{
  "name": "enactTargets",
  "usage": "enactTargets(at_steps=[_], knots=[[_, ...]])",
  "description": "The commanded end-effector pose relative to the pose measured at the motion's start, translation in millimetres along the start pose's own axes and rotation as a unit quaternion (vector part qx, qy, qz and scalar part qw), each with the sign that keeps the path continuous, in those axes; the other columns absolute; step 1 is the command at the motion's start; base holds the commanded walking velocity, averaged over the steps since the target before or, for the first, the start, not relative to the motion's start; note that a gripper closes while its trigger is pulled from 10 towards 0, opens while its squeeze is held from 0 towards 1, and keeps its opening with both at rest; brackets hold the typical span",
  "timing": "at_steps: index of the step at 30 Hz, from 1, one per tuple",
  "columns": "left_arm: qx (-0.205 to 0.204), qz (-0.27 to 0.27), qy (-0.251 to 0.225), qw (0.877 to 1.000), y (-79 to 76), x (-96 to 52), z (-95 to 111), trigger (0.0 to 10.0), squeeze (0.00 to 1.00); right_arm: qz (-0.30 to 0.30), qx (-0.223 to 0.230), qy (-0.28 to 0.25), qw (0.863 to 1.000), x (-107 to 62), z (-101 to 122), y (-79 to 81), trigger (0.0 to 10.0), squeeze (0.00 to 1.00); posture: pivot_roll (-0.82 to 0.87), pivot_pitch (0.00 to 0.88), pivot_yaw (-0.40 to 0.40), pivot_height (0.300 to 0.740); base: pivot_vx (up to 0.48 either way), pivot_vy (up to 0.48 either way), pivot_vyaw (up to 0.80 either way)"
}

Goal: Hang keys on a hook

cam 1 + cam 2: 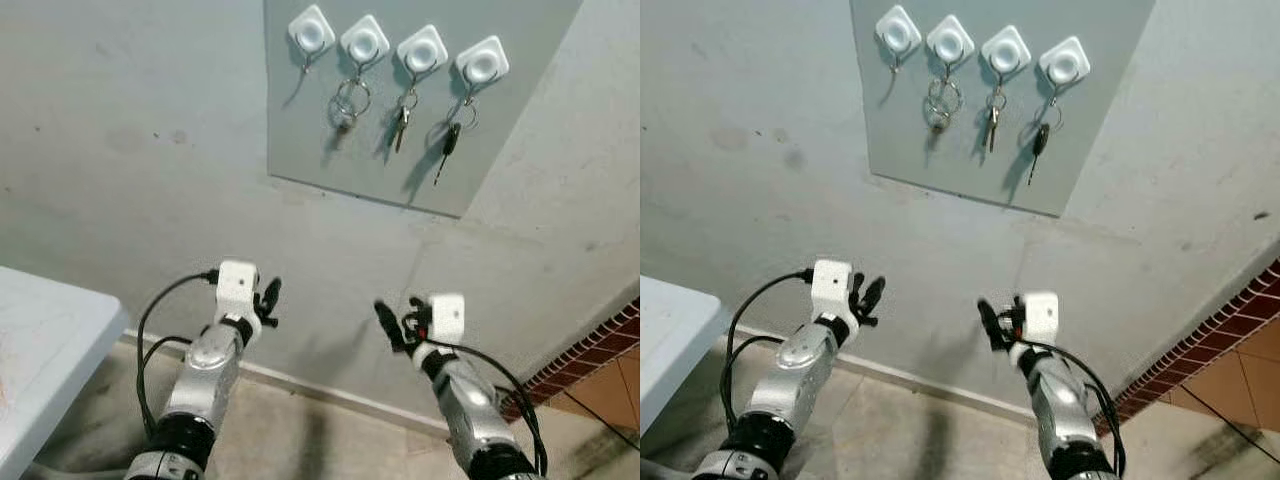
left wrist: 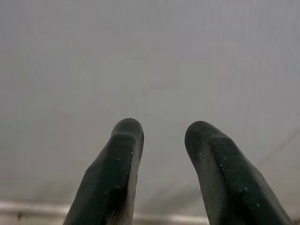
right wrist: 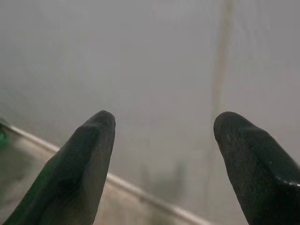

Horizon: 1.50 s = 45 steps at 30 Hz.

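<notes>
A grey board (image 1: 520, 150) on the wall carries a row of white hooks. The leftmost hook (image 1: 311, 31) is bare. A key ring (image 1: 350, 101) hangs from the second, a silver key (image 1: 401, 124) from the third, and a black-headed key (image 1: 451, 140) from the fourth. Both arms are raised well below the board, facing the plain wall. My left gripper (image 1: 268, 298) is open with nothing between its fingers (image 2: 117, 178). My right gripper (image 1: 397, 322) is open wider and also empty, its fingers (image 3: 82, 164) apart.
A white table corner (image 1: 45, 350) juts in at lower left. A baseboard (image 1: 330, 395) runs along the foot of the wall. Red brickwork (image 1: 590, 360) and an orange tiled floor (image 1: 610, 400) lie at lower right.
</notes>
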<state>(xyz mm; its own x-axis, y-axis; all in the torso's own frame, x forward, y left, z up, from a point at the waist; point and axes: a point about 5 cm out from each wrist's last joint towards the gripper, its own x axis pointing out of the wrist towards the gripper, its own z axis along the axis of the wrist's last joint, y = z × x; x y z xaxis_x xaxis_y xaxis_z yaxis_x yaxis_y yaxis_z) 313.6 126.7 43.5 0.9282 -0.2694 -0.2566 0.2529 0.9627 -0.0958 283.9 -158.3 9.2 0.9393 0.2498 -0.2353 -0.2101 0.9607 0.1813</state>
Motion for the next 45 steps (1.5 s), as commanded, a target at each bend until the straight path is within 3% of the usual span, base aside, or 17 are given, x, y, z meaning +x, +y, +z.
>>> enactTargets(at_steps=[1,10,12,22,25,34,45], knots=[[0.007,-0.005,0.013,1.000,-1.4,-1.1,-10,10.0,0.00,-0.021,0.000,0.017,1.000,-7.2,-10,-7.8,10.0,0.00,0.11,0.027,-0.026,0.740,0.000,0.000,0.00],[-0.003,-0.014,0.099,0.995,-5.4,-17.7,-61,10.0,0.00,-0.072,0.000,0.117,0.991,-38.4,-55,-20.9,10.0,0.00,0.10,0.016,-0.012,0.740,0.000,0.000,0.00],[0.010,-0.015,0.156,0.988,-11.1,-28.5,-85,10.0,0.00,-0.092,-0.005,0.165,0.982,-52.0,-73,-24.4,10.0,0.00,0.10,0.011,-0.002,0.740,0.000,0.000,0.00],[-0.009,0.001,0.256,0.967,-14.6,-58.1,-128,10.0,0.00,-0.124,0.000,0.250,0.960,-79.8,-105,-24.8,10.0,0.00,0.08,0.000,0.014,0.740,0.000,0.000,0.00],[-0.035,0.007,0.269,0.962,-14.3,-65.8,-136,10.0,0.00,-0.128,-0.004,0.285,0.950,-92.0,-116,-24.4,10.0,0.00,0.08,0.000,0.015,0.740,0.000,0.000,0.00],[-0.046,0.046,0.314,0.947,0.7,-91.4,-157,10.0,0.00,-0.124,-0.006,0.334,0.934,-111.5,-134,-18.0,10.0,0.00,0.08,0.000,0.019,0.740,0.000,0.000,0.00],[-0.051,0.056,0.324,0.943,7.6,-99.9,-162,10.0,0.00,-0.122,-0.002,0.339,0.933,-112.5,-136,-15.9,10.0,0.00,0.09,0.000,0.013,0.740,0.000,0.000,0.00]])
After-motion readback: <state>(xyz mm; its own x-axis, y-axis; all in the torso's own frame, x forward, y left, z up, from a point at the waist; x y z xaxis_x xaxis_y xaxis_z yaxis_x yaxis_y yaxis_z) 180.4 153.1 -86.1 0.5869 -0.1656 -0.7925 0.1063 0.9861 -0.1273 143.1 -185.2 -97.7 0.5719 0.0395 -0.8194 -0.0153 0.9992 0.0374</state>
